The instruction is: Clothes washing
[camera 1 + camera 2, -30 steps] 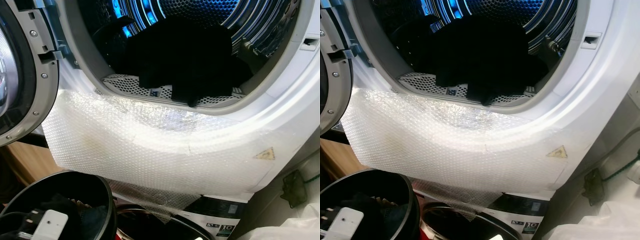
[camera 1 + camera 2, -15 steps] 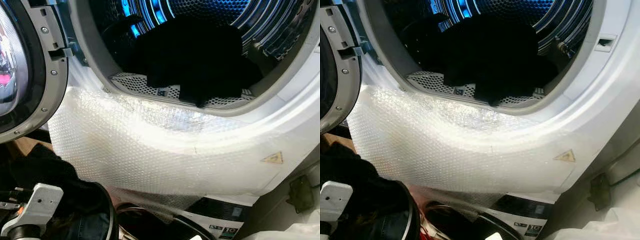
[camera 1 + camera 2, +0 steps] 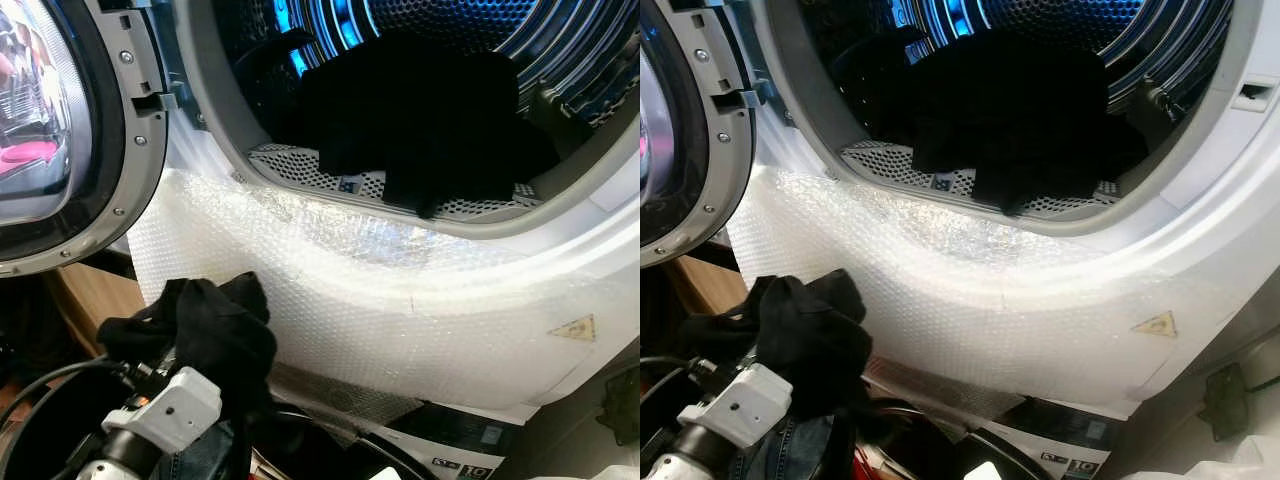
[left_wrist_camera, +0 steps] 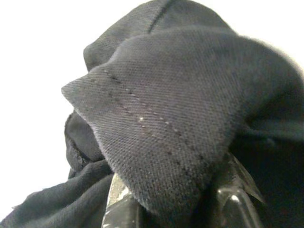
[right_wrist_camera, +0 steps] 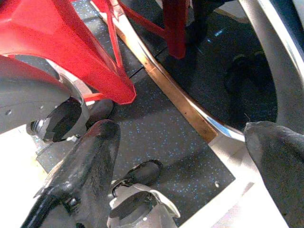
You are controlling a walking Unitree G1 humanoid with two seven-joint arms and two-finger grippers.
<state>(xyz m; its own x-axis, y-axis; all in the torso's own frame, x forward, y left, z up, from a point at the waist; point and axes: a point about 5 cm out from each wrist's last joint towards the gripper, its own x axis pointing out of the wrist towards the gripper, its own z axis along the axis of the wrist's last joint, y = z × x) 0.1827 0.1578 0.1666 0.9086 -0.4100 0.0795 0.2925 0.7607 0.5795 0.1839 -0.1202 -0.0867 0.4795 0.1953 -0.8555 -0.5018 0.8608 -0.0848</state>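
Near left, the left gripper (image 3: 190,345) is holding up a bunched black garment (image 3: 215,325), its fingers clamped on the cloth, just in front of the bubble wrap (image 3: 400,300) covering the washing machine's (image 3: 600,260) front. Low down, the right gripper (image 5: 185,156) is hanging with fingers apart. Farther back, dark clothes (image 3: 430,110) are lying inside the drum (image 3: 480,15), beside the open door (image 3: 60,140) at left.

Head views are sharp and unevenly lit, with blue light glowing off the ribbed drum (image 3: 470,20) at the back. The dark clothes (image 3: 420,110) inside read as near-featureless black. Glare whitens the bubble wrap (image 3: 380,290), and the door glass (image 3: 30,130) carries bright reflections. The left wrist view has a blown-out white background behind a close, softly focused black garment (image 4: 180,109). The right wrist view is bright, its near black fingers (image 5: 80,166) blurred.
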